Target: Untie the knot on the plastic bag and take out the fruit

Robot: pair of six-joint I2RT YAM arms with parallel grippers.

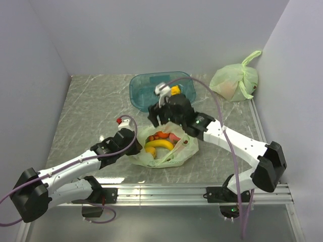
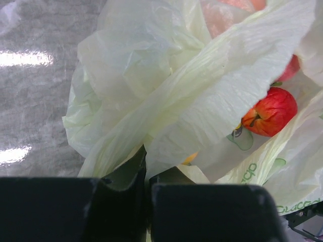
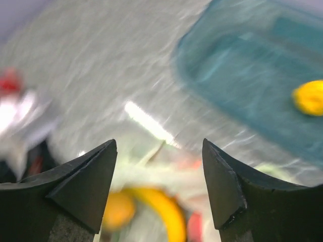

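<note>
The pale green plastic bag point(image 1: 187, 151) lies open mid-table, and no knot shows. Fruit lies in its mouth: a yellow banana point(image 1: 159, 144) and red pieces beside it. My left gripper point(image 1: 134, 144) is at the bag's left edge. In the left wrist view its jaws point(image 2: 147, 169) are shut on a fold of the bag film point(image 2: 166, 91), with a red apple point(image 2: 270, 112) past the fold. My right gripper point(image 1: 157, 121) hovers over the bag's far side. It is open point(image 3: 159, 146) with nothing between its fingers, and the blurred banana point(image 3: 164, 206) lies below.
A teal tub point(image 1: 144, 88) stands behind the bag with a yellow fruit point(image 1: 175, 91) in it; the tub point(image 3: 242, 70) and the yellow fruit point(image 3: 309, 97) also show in the right wrist view. Another knotted green bag point(image 1: 234, 80) sits at the back right by the wall.
</note>
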